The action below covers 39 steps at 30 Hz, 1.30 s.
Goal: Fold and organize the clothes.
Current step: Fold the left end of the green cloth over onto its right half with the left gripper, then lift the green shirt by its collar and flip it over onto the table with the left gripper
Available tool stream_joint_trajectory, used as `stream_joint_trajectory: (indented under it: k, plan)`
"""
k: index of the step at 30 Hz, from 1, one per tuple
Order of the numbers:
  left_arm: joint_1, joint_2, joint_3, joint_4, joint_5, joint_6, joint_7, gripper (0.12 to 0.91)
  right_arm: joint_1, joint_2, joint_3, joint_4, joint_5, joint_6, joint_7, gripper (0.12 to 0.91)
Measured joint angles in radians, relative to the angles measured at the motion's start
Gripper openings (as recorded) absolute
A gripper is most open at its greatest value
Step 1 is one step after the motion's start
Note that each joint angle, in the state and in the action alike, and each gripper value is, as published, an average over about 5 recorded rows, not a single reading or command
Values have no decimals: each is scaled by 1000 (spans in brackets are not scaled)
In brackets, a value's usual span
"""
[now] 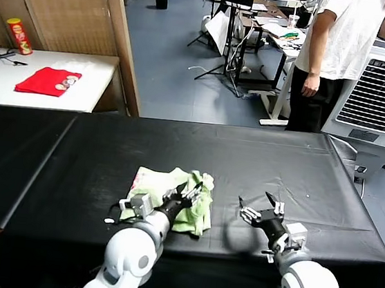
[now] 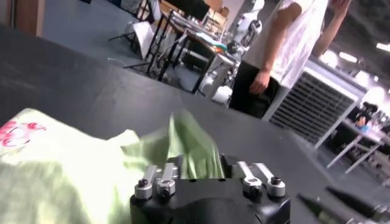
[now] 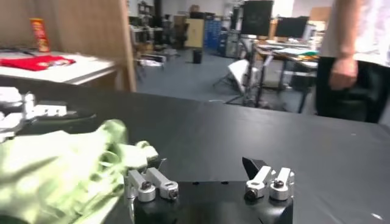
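left gripper [image 1: 188, 193]: over the T-shirt's far side, half open behind a raised fold of green cloth; the wrist view shows fabric just beyond its open fingers, likely to lift that edge over for a fold
right gripper [image 1: 262, 207]: beside the shirt on its right, a little apart, well above the bare black table [image 1: 260, 159], fingers spread wide and grasping nothing, probably waiting to take a corner
T-shirt [image 1: 185, 206]: bunched in a loose heap under and just behind the left gripper, to the left of the right gripper, not touching it
print: reddish dots showing at the edge farthest from the right gripper
fold state: judged early, cloth rumpled
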Motion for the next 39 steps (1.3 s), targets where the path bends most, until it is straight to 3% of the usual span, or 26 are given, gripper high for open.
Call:
stream_joint_trajectory:
  k: [2, 4, 9, 16, 21, 24, 31, 39]
  plan:
    - [11, 6, -16, -17, 20, -9, 16, 765, 20, -6, -26, -6, 24, 0, -9, 798]
    - [24, 22, -36, -33, 46, -22, 33, 790, 44, -8, -56, -14, 37, 0, -14, 798]
    - [66, 92, -98, -55, 118, -56, 62, 798, 125, 13, -148, -56, 5, 3, -8, 798]
    - [132, 154, -176, -50, 164, -79, 66, 798, 203, 86, -260, -158, -156, 22, 40, 798]
    - [149, 162, -210, -17, 166, -103, 76, 798, 180, 124, -275, -172, -342, -42, 106, 798]
    - [143, 163, -226, 5, 156, -114, 85, 798, 151, 139, -271, -156, -395, -72, 133, 798]
    - [123, 159, -256, 53, 110, -131, 89, 798, 79, 151, -241, -79, -343, -112, 160, 798]
    - [101, 137, -297, 89, -75, -131, 82, 798, 20, 138, -190, 10, -197, -40, 139, 798]
